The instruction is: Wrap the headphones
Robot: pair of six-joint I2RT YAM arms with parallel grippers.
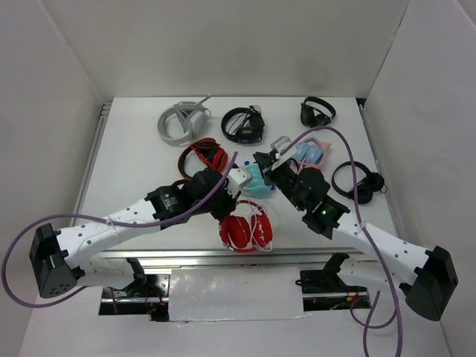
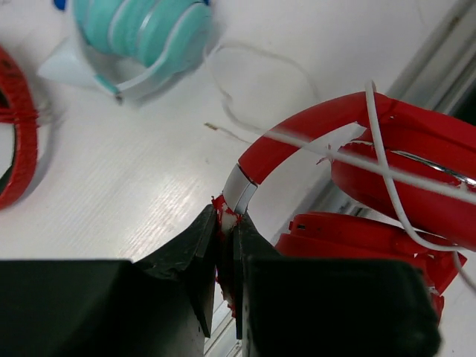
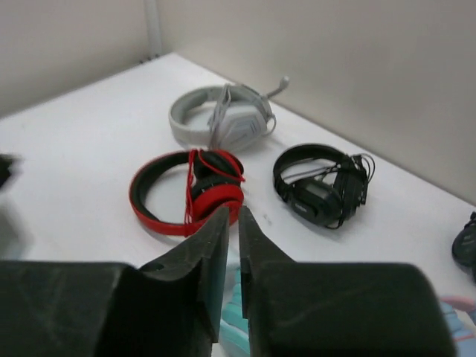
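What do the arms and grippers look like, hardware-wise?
Both match: the left arm and right arm have white links, black joint housings and black base blocks. A purple cable loops loosely along each arm. A green light glows on one black joint of the right arm. The left gripper and right gripper have matte black, angular, wedge-shaped fingers.

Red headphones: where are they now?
Top view: the red headphones lie centre at the table's near edge, near the teal pair; left tool pinches their headband.
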